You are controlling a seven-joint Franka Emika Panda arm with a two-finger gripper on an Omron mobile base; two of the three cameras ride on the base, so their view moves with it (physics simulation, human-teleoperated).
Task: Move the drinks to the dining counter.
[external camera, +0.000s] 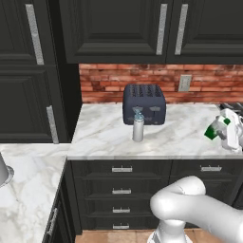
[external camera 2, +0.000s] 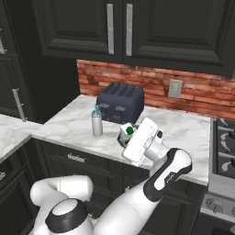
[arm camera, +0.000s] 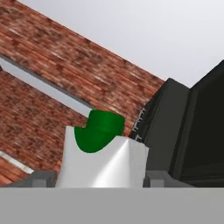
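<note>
My gripper (arm camera: 100, 178) is shut on the green-and-white carton (arm camera: 103, 151), with its green cap pointing away from the hand. The carton (external camera 2: 125, 134) hangs tilted above the front of the marble worktop (external camera 2: 183, 133), right of the toaster. From the left base it shows as the carton (external camera: 214, 129) at the far right, with the gripper (external camera: 222, 131) behind it. The grey metal bottle (external camera: 138, 127) with a light-blue cap stands upright just in front of the toaster, also seen as the bottle (external camera 2: 97, 123). The dining counter is out of view.
A dark blue-grey toaster (external camera: 144, 104) sits against the brick wall (external camera: 109, 80). A stove (external camera 2: 225, 151) borders the worktop on the right. Dark upper cabinets (external camera: 118, 28) hang overhead. A second marble surface (external camera: 28, 190) runs to the left, with a grey object (external camera: 3, 173) at its edge.
</note>
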